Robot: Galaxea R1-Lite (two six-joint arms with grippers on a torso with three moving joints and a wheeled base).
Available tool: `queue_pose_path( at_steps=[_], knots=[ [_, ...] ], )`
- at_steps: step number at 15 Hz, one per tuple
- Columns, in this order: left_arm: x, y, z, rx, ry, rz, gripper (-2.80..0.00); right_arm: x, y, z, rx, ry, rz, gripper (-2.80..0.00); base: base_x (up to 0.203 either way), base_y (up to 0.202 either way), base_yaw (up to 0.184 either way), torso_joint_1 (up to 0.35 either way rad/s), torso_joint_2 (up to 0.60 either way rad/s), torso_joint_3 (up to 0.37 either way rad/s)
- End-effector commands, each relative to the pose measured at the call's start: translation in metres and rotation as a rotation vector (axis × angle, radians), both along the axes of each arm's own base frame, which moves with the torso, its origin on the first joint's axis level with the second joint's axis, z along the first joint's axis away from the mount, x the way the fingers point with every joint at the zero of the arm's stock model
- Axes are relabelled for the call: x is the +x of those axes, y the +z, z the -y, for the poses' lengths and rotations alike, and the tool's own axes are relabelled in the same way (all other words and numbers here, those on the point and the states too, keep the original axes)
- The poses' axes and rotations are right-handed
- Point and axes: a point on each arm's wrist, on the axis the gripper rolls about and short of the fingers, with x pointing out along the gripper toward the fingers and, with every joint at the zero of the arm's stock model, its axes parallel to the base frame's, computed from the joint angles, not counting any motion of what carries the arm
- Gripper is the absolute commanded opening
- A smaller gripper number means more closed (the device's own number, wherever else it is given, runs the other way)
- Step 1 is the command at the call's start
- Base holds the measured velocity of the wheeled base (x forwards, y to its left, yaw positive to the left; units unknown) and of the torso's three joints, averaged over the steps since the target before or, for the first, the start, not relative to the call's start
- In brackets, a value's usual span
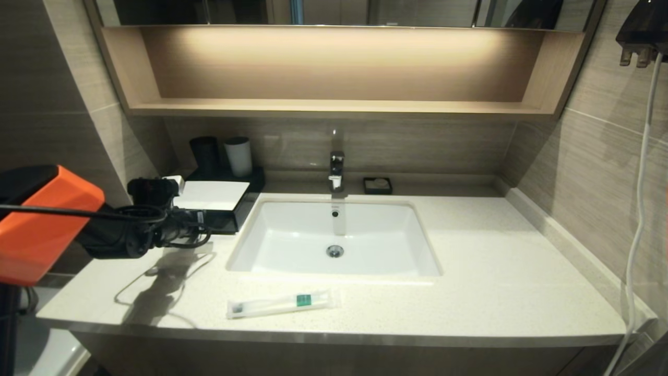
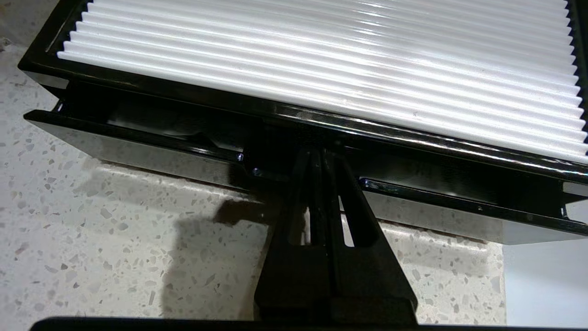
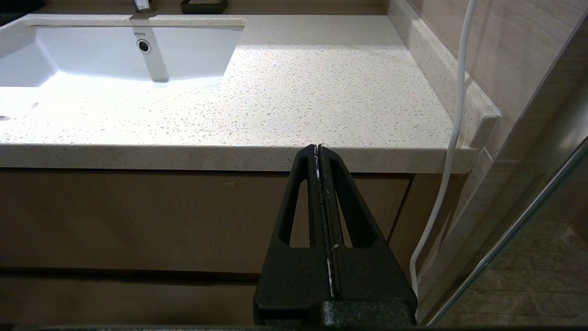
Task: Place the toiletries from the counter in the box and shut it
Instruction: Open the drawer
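Off-white speckled counter (image 1: pixel 485 271), black box (image 1: pixel 229 219) with white ribbed top.

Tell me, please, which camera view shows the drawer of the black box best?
The left wrist view: the drawer fills the frame, pulled slightly out below the white top, with the shut left gripper at its front edge. The head view shows the box with its front mostly hidden by the arm. The right wrist view shows none of it.

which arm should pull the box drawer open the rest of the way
Left. The left gripper, shut, is already at the drawer front of the box. The right gripper is well above the counter top.
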Motion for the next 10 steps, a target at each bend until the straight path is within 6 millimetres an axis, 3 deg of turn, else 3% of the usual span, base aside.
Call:
queue_pose_path(
  at_steps=[1, 10],
  knots=[
    [-0.0009, 0.0032, -0.0004, 0.000, 0.002, 0.004, -2.80, 0.0000, 0.0000, 0.0000, 0.000, 0.000, 0.000, -2.80, 0.000, 0.000, 0.000, 0.000, 0.00, 0.000],
    [-0.0090, 0.0053, -0.0005, -0.006, 0.003, -0.069, -2.80, 0.0000, 0.0000, 0.0000, 0.000, 0.000, 0.000, -2.80, 0.000, 0.000, 0.000, 0.000, 0.00, 0.000]
  ],
)
